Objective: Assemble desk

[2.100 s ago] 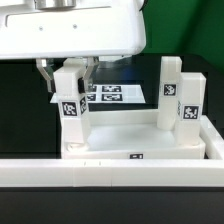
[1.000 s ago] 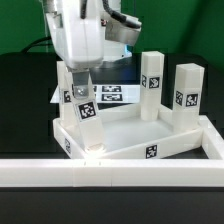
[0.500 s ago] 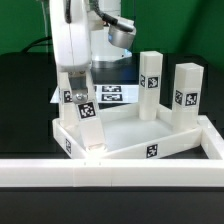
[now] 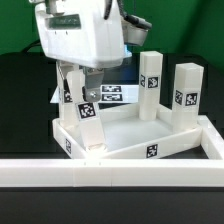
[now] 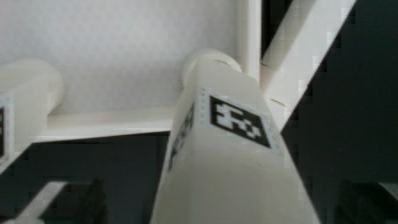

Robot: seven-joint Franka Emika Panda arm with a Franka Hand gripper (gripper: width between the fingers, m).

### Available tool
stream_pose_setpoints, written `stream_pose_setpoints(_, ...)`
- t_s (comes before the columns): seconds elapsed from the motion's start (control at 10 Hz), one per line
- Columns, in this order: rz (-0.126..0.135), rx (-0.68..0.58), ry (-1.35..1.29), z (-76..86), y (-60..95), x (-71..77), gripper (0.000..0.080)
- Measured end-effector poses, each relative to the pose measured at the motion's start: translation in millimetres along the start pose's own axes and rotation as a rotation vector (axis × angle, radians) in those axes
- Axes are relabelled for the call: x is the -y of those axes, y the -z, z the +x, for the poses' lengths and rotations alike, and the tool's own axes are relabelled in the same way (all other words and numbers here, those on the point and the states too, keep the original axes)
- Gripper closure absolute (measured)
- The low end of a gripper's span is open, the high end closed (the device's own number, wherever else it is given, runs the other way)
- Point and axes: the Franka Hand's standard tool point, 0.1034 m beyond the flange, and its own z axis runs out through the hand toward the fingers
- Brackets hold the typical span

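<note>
The two-finger gripper (image 4: pixel 79 82) hangs low over the front corner of the desk at the exterior view's left; its jaws stand one on each side of the top of a white square plastic leg (image 4: pixel 88 116) with black-and-white tags, but they stand clear of it, the fingers showing below the arm's broad white housing (image 4: pixel 78 38); in the wrist view the same leg (image 5: pixel 222 150) fills the middle of the picture, one tag facing the camera, and both fingertips show in the bottom corners.

That leg leans a little, its foot in the round corner socket of the wide white rectangular rimmed plastic tabletop (image 4: pixel 130 128); a second white leg (image 4: pixel 69 85) stands just behind it at the same side, partly hidden by the gripper; two more white tagged legs (image 4: pixel 152 82) stand upright at the far side of the tabletop toward the exterior view's right, the one nearer the right edge (image 4: pixel 186 93) a little farther forward.

The tabletop lies on the black table (image 4: pixel 20 90) near its front edge, rim upward, a small tag on its front wall; a long white bar (image 4: pixel 110 172) spans the table's front edge just before it; the flat white marker board (image 4: pixel 112 94) lies behind the tabletop toward the table's back edge, partly covered by the legs.
</note>
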Motion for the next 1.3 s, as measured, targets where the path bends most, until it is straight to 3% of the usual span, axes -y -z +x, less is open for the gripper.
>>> stream_pose_setpoints(0.2,-0.002,-0.001,0.132,-0.2,-0.2,-0.1,0.015)
stream_pose_setpoints(0.3,-0.028,-0.014,0.279,-4.3,0.2,2.1,0.015)
stream_pose_setpoints(0.4,-0.031,-0.018,0.383,-5.7,0.8,3.7,0.015)
stream_pose_setpoints(1.0,-0.034,-0.025,0.9,-0.4,1.8,2.7,0.015)
stream_pose_setpoints(1.3,-0.034,-0.025,0.923,0.3,1.5,2.7,0.0175)
